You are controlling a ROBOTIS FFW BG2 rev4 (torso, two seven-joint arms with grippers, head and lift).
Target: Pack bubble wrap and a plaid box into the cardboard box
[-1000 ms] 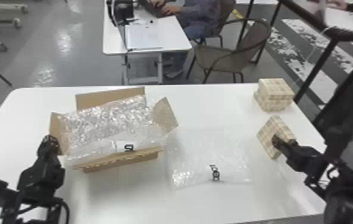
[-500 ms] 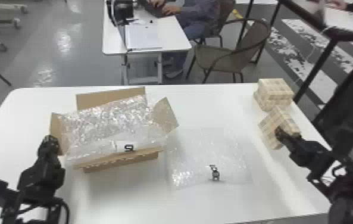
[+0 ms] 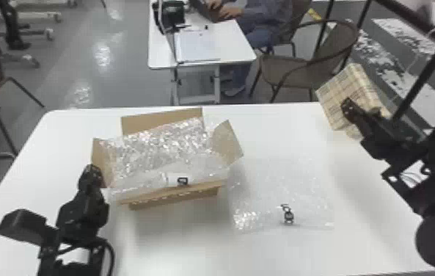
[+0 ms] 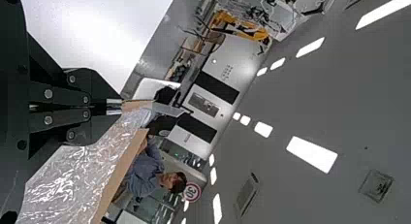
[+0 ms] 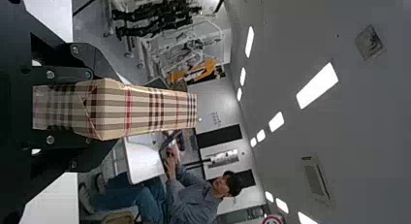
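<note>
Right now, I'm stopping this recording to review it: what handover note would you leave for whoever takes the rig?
Left gripper: shut, beside the cardboard box's left flap; can't tell if it grips it.
Right gripper: shut on the plaid box, by the table's far right corner.
Done: bubble wrap lies in the open cardboard box; plaid box grasped.
Left: plaid box into the cardboard box; probably the loose wrap sheet on the table too.
</note>
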